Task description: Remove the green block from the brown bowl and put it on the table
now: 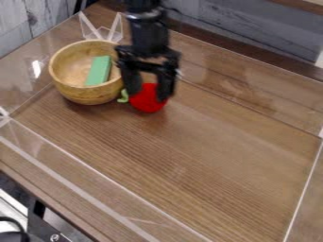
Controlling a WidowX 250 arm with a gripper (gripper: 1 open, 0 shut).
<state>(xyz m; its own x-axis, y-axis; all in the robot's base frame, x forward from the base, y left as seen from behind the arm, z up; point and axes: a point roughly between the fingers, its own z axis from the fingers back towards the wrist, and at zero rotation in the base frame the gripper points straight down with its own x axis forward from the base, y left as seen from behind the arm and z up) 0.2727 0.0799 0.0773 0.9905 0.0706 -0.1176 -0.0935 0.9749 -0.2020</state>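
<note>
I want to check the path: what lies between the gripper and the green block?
In the camera view, only the near wall and rim of the brown bowl separate the gripper from the green block, which lies inside the bowl.

This looks like a robot test room. A wide brown wooden table (190, 161) has clear plastic walls (76, 194) along its edges. A black robot arm (146, 28) stands over the table.

no readable text, labels or signs
</note>
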